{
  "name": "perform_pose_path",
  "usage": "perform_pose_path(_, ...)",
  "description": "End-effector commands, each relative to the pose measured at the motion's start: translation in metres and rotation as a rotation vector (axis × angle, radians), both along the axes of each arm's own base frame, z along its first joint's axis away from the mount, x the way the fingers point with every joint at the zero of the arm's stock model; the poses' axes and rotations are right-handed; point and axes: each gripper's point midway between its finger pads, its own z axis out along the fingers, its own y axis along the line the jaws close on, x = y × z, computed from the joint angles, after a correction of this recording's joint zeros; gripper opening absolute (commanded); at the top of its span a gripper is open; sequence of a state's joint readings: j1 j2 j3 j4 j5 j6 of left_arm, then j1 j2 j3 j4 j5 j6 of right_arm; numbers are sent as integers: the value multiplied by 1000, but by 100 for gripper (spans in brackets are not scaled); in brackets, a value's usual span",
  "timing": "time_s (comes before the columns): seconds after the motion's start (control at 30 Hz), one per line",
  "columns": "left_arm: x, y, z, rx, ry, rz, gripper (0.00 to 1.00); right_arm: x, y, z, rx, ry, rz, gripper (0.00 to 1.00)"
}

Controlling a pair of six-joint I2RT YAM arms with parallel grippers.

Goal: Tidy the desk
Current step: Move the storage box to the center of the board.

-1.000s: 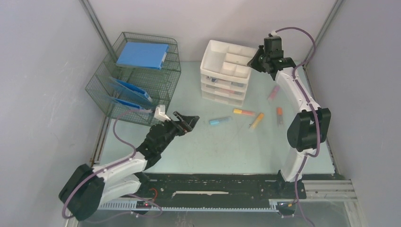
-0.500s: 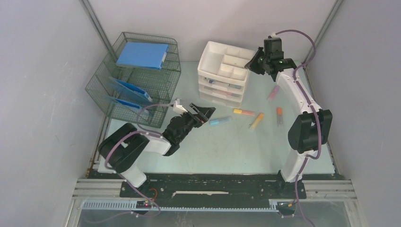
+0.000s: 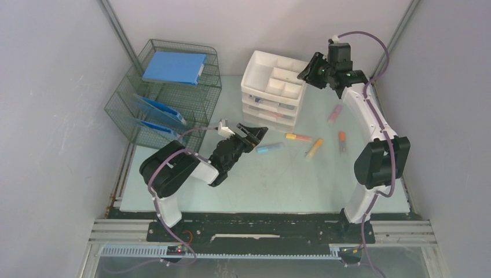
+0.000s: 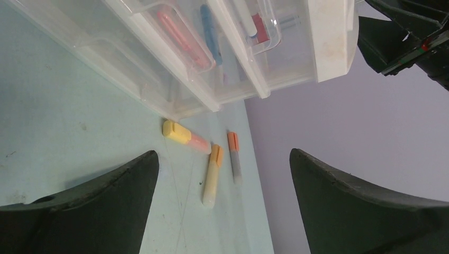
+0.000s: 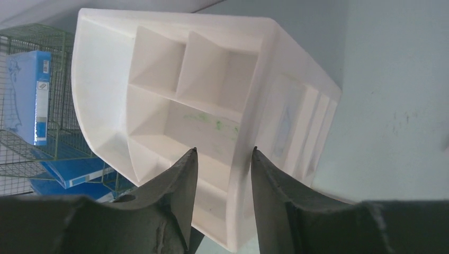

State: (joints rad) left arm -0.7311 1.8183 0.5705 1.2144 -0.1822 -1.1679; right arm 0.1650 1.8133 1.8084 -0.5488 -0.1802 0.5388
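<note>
Behind frosted drawers point(image 4: 122, 58), hazy pens point(image 4: 185, 41)

Plain lavender-grey booth, evenly lit

Matte walls close three sides: the back wall point(image 3: 260, 29) beyond the right jaws, the left wall point(image 3: 52, 116) out past the left jaws, and the right wall point(image 3: 451, 116) opposite it. Grey metal posts point(image 3: 118, 26) run up both back corners. Behind the jaws, at the near edge, a black rail point(image 3: 260, 223) sits on aluminium extrusions point(image 3: 405, 231). The light is soft and the shadows faint.
</note>
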Motion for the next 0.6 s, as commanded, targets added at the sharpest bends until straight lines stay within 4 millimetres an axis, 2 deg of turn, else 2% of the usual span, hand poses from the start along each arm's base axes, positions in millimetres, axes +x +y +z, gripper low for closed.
perform_pose_path(0.0,2,7,20,-20,-70,39,100,-2,-9,77,-67,-241,39,50)
perform_pose_path(0.17,-1,15,25,20,-106,56,100,-12,-17,98,-162,-345,70,53)
perform_pose_path(0.33,-4,27,31,84,-141,86,100,-40,-15,127,-341,-514,174,56)
perform_pose_path(0.4,-5,31,33,123,-154,96,100,-62,-8,138,-420,-629,289,65)
perform_pose_path(0.43,-6,33,36,137,-165,99,100,-71,-7,143,-460,-688,321,74)
perform_pose_path(0.47,-6,35,37,157,-171,101,100,-82,-7,143,-475,-728,358,89)
perform_pose_path(0.5,-7,38,39,172,-177,107,100,-91,-6,139,-469,-759,397,98)
perform_pose_path(0.57,-9,44,44,207,-194,121,100,-100,-5,128,-397,-741,466,100)
